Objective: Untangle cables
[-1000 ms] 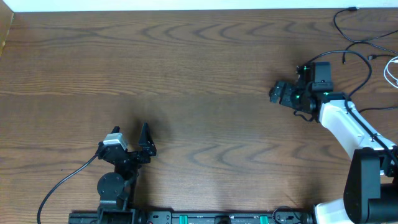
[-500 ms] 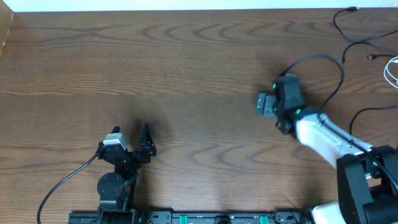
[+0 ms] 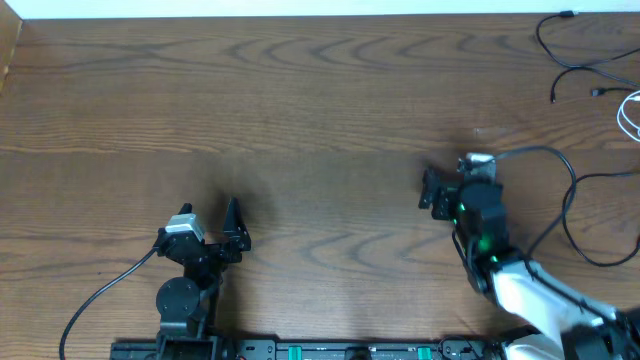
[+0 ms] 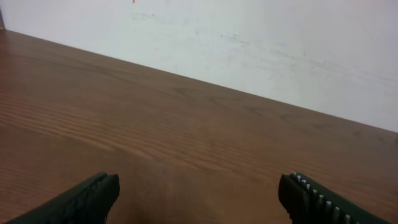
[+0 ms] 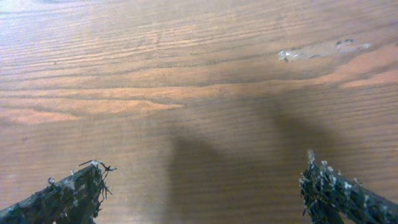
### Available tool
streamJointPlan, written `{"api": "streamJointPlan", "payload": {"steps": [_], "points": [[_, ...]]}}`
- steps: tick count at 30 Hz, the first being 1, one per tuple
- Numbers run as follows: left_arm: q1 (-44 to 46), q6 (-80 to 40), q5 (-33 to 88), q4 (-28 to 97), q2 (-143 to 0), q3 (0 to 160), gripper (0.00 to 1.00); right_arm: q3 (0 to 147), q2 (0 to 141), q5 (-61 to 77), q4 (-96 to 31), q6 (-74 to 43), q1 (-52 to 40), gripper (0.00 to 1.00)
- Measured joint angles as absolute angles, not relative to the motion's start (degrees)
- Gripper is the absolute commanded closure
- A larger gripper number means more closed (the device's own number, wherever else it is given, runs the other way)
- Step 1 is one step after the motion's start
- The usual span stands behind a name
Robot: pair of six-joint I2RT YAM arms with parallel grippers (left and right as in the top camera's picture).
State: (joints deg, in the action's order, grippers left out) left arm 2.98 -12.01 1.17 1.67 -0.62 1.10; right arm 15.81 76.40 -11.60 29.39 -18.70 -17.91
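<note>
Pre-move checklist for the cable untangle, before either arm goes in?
1. The left pincer open and empty: ok.
2. The right pincer open and empty: ok.
3. The thin black cords and white cord located: ok, far right corner of the brown wooden table.
4. Extent of the tangle known: cannot tell, the cords run off the overhead frame.
5. The right pincer near the cords: not ok, it is over bare wood, well short of them.
6. The right arm's own thick black cable apart from the cords: not ok, it crosses a thin black cord in the overhead view.
</note>
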Motion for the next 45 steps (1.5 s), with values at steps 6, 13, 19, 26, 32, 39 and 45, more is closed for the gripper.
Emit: {"api": "streamJointPlan", "payload": {"steps": [6,13,19,26,32,39,45], "points": [[3.0,-12.0,1.2,1.7,-0.6,1.1,0.13,8.8,67.9,-11.6,33.6,-16.7,-17.9,0.01],[3.0,-12.0,1.2,1.7,-0.6,1.1,0.13,2.6,57.8,-11.7,33.7,-15.9,-17.8,0.01],[3.0,-12.0,1.2,1.7,-0.6,1.1,0.13,0.6,47.5,-11.8,27.3,-15.8,-17.5,0.01],[3.0,-12.0,1.2,1.7,-0.6,1.1,0.13,0.5,36.7,-11.3,17.1,-15.9,-15.6,0.01],[3.0,-12.0,1.2,1.7,-0.6,1.1,0.13,0.4,26.5,-10.3,5.8,-15.9,-13.0,0.01],[3.0,-12.0,1.2,1.7,-0.6,1.1,0.13,0.4,13.3,-9.5,-3.1,-15.0,-9.3,0.01],[3.0,-12.0,1.2,1.7,-0.6,1.1,0.13,0.4,5.1,-6.4,-3.5,-10.1,-6.5,0.01]]}}
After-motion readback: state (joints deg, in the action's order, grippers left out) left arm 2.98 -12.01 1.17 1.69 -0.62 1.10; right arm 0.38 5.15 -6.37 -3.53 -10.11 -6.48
